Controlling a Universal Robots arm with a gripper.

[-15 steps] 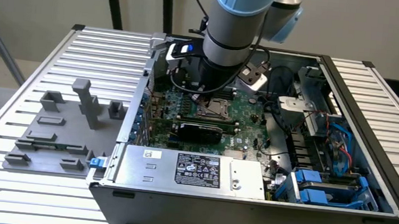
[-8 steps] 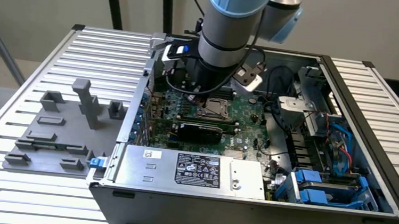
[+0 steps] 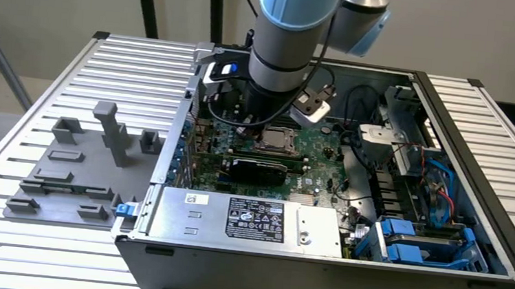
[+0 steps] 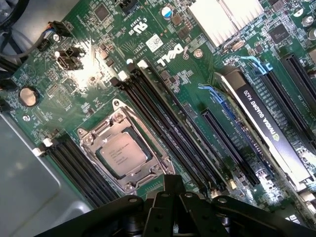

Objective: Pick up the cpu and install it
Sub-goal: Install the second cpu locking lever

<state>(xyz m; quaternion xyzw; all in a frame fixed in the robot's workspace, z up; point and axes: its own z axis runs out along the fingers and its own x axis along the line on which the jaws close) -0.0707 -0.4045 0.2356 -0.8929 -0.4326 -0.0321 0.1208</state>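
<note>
Wrist view looks down on a green motherboard (image 4: 89, 94), where the cpu (image 4: 123, 154) lies flat in its socket (image 4: 126, 150), its silver-white top facing up inside the metal retention frame. Black memory slots (image 4: 168, 133) run just beside the socket on one side, and more of them lie on its other side. A graphics card (image 4: 269, 133) with a white label sits well apart from the socket, and a finned silver heatsink (image 4: 222, 19) shows near the board's far edge. The claw (image 4: 170, 185) is clenched, its dark fingers drawn together with nothing between them, and it hangs just above the board near the socket, apart from the chip. Exterior view shows the grey and blue arm (image 3: 284, 43) reaching down into an open computer case (image 3: 322, 260) that stands on a slatted metal worktop (image 3: 38, 238); the cpu (image 3: 279, 141) appears as a pale square below the arm. Grey plastic fixture blocks (image 3: 81, 165) stand on the worktop on the exterior view's left, beside the case.
</note>
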